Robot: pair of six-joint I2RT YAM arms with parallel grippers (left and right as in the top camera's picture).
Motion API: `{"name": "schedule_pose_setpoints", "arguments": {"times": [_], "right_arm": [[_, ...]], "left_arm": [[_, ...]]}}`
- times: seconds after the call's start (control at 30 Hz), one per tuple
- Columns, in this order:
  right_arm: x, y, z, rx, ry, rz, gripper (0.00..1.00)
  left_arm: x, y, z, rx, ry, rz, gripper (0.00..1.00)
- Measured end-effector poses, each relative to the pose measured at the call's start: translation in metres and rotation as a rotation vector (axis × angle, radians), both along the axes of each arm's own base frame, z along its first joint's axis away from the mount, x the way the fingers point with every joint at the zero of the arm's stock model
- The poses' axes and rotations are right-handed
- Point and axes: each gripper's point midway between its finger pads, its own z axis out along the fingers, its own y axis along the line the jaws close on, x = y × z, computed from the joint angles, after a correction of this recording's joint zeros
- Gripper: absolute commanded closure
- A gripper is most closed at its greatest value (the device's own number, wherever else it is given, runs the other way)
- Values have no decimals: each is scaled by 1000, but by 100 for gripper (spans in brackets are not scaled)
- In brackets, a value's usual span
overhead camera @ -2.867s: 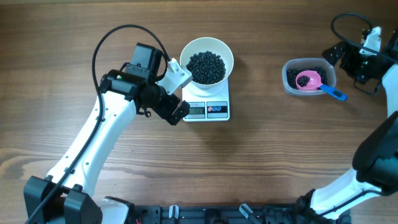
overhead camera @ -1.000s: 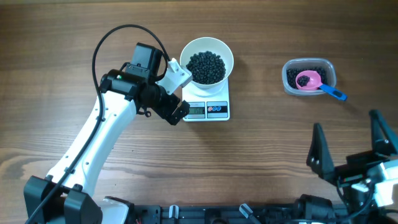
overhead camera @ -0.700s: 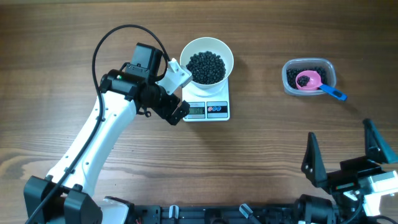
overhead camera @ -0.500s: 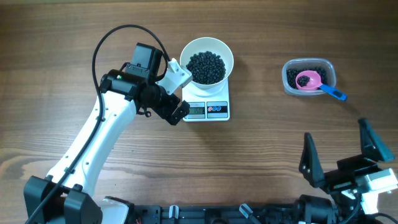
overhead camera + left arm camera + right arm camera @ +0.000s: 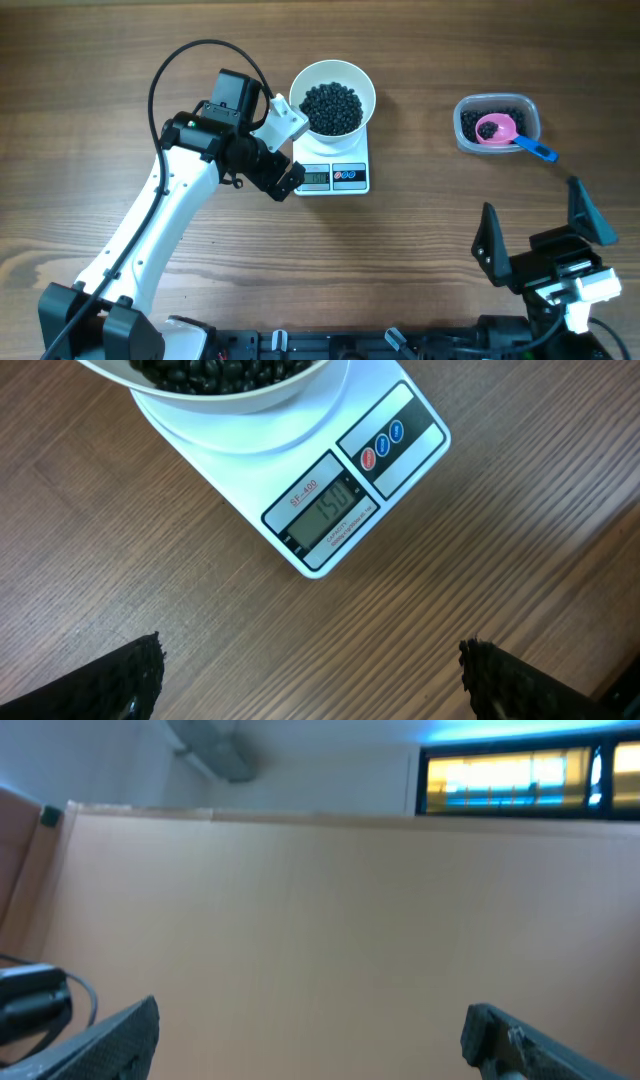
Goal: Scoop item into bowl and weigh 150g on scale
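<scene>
beans point(image 5: 331, 108) heap in the bowl point(image 5: 333, 70) on the scale point(image 5: 350, 160), display point(image 5: 325, 515) at 150. left jaws beside it and right jaws are spread, empty; i'd lift clear without bumping the scale.

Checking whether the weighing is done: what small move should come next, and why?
Probably just draw the left gripper away from the scale and add nothing: its display reads 150 with the bowl of beans on it, the pink scoop lies in the tub, and the right gripper stands open and empty.
</scene>
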Motion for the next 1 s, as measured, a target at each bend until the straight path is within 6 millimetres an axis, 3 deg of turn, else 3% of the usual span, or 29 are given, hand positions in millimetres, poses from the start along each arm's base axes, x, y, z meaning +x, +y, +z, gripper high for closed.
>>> {"name": "schedule_pose_setpoints", "arguments": {"times": [0.23,0.43,0.67,1.0], "right_arm": [[-2,-3,-16,15,-117,-8,0],[10,-4,-42,26,-89,-6,0],[29,-5,-67,65,28,-2,0],[65,-9,-131,75,329,-37,0]], "left_arm": [[0,0,0,0,0,0,0],[0,0,0,0,0,0,0],[0,0,0,0,0,0,0],[0,0,0,0,0,0,0]]}}
